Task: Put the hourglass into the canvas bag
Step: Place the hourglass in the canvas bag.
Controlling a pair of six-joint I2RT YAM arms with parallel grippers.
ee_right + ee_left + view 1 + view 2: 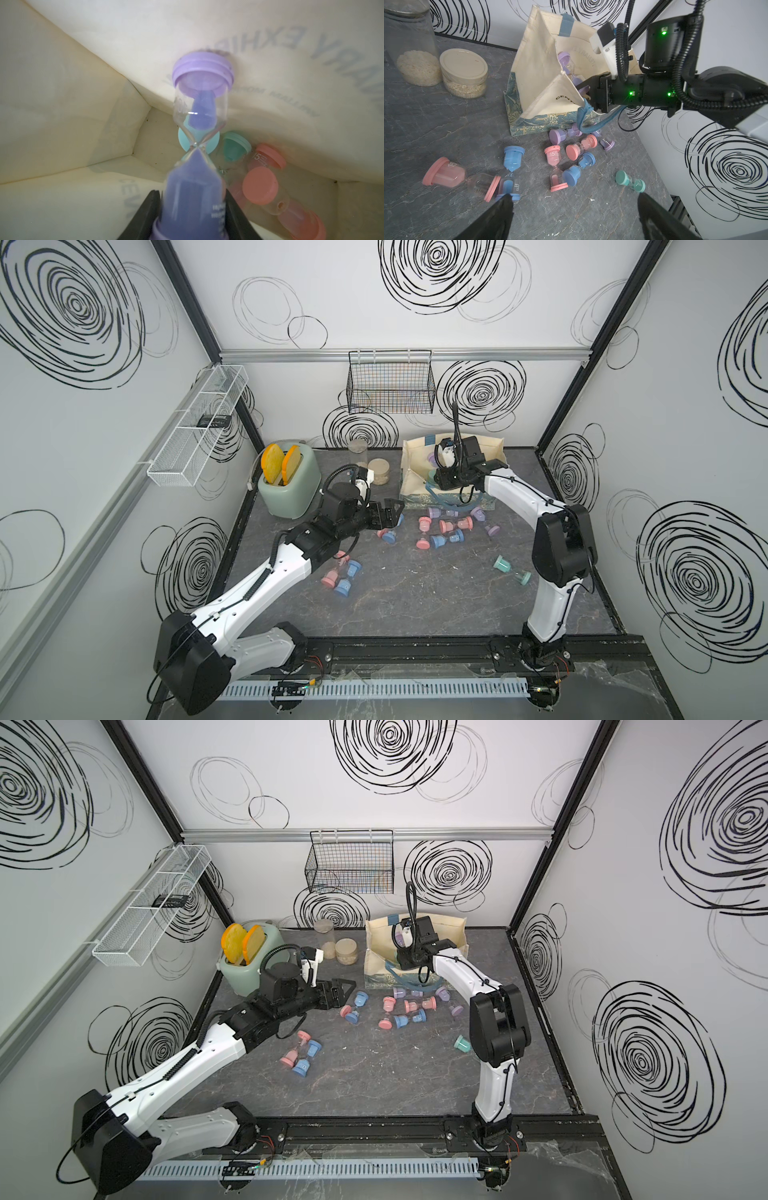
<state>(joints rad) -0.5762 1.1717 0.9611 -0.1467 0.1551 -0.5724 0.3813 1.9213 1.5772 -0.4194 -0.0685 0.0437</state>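
The cream canvas bag (415, 477) (376, 952) stands open at the back of the table, its near side folded inward (537, 62). My right gripper (192, 199) reaches down into the bag, shut on the lower bulb of a purple hourglass (199, 116) (566, 61). The hourglass's far cap touches the bag's lettered inner wall (291, 62). My left gripper (574, 196) (395, 508) hovers open and holds nothing, above the loose hourglasses left of the bag.
Teal (234, 149) and pink (259, 185) hourglasses lie on the bag's floor. Several loose hourglasses (440, 526) litter the table before the bag; a teal one (511, 568) lies by the right arm. Toaster (289, 489), two jars (380, 472), black wire basket (390, 383).
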